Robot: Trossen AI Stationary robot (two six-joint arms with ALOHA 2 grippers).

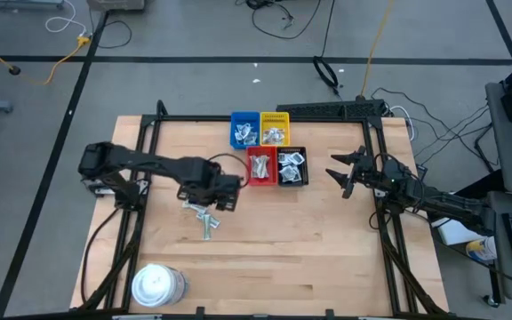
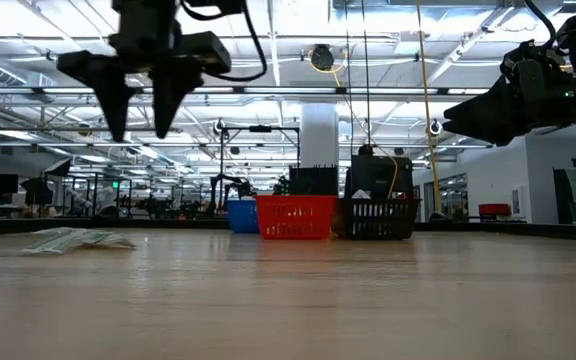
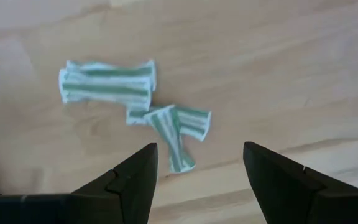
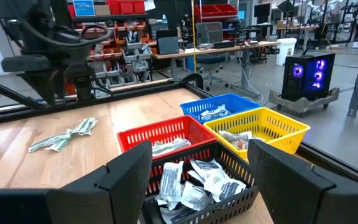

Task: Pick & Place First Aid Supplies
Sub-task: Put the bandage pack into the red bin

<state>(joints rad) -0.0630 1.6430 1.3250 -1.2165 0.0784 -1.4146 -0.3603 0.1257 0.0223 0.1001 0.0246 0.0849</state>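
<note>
Several narrow pale green-and-white strip packets [image 3: 107,81] lie flat on the wooden table, in a small heap [image 1: 201,213] left of centre. My left gripper [image 3: 197,149] hangs open above the heap, pointing down, well clear of the table [image 2: 140,130], with nothing between its fingers. My right gripper [image 4: 197,174] waits open and level near the table's right edge [image 1: 345,173], facing the trays. More wrapped packets lie in the trays.
Four small trays stand together at the far middle: blue [image 4: 197,109], yellow [image 4: 272,134], red [image 4: 160,134] and black [image 4: 229,199], each with packets inside. A round white tub [image 1: 156,284] stands at the near left. A black frame runs along the table's sides.
</note>
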